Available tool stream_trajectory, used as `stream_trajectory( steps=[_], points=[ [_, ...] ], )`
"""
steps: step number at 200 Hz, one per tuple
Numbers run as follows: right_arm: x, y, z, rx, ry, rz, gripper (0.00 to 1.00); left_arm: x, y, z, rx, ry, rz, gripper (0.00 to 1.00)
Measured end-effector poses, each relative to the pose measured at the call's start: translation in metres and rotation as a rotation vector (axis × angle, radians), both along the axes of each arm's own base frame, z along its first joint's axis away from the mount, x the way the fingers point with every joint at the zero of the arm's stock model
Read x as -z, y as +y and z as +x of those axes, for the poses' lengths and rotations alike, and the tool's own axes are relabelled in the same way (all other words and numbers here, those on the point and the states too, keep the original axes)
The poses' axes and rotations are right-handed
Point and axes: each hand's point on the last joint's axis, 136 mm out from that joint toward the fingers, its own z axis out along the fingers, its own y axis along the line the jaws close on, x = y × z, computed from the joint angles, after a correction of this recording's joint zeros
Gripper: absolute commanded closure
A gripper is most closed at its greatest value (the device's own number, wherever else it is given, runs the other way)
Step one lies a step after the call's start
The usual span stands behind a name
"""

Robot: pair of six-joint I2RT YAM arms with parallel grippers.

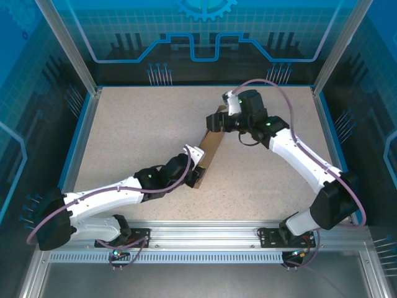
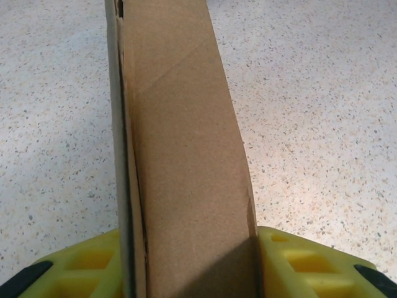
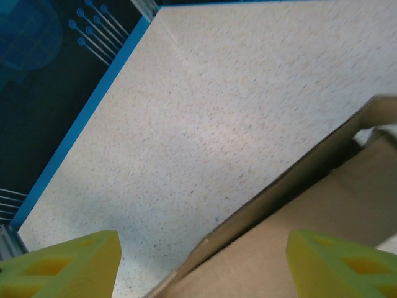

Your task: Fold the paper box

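The speckled beige worktop (image 1: 142, 136) takes up the middle of the overhead view, edged in blue, with patterned blue panels (image 1: 198, 31) behind and at the sides. Two white-and-black arms reach in from the near edge. The left arm (image 1: 105, 198) runs low and to the right, while the right arm (image 1: 298, 152) bends back towards the centre, and they meet at opposite ends of the paper box (image 1: 209, 152). The paper box, plain brown cardboard, is turned on edge near the middle of the worktop and reads from above as a long narrow strip running from near-left to far-right. The left jaws pinch its near end: in the left wrist view the box (image 2: 186, 155) rises straight between the two yellow fingers (image 2: 93, 261), touching both, with a layered edge on its left side and a faint diagonal crease higher up. The right jaws stand spread wide at the far end. In the right wrist view their yellow fingers (image 3: 68, 264) sit well apart, with a flap and panel of the box (image 3: 291, 248) between them and no finger clearly touching it
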Motion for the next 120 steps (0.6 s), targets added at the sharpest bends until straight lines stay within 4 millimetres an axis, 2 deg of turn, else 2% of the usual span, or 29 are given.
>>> stream_trajectory(
  steps=[32, 67, 96, 120],
  points=[
    [-0.027, -0.044, 0.019, 0.032, -0.074, -0.020, 0.27, -0.001, 0.008, 0.015, 0.076, 0.001, 0.003, 0.71],
    [-0.033, -0.078, 0.035, 0.029, -0.154, -0.072, 0.25, -0.003, 0.021, 0.029, 0.178, -0.002, -0.004, 0.71],
    [-0.033, -0.088, 0.046, -0.021, -0.226, -0.141, 0.25, -0.008, 0.032, 0.043, 0.257, -0.007, -0.030, 0.72],
    [-0.036, -0.087, 0.058, -0.084, -0.299, -0.215, 0.25, -0.026, 0.042, 0.057, 0.322, -0.023, -0.075, 0.72]
  ],
)
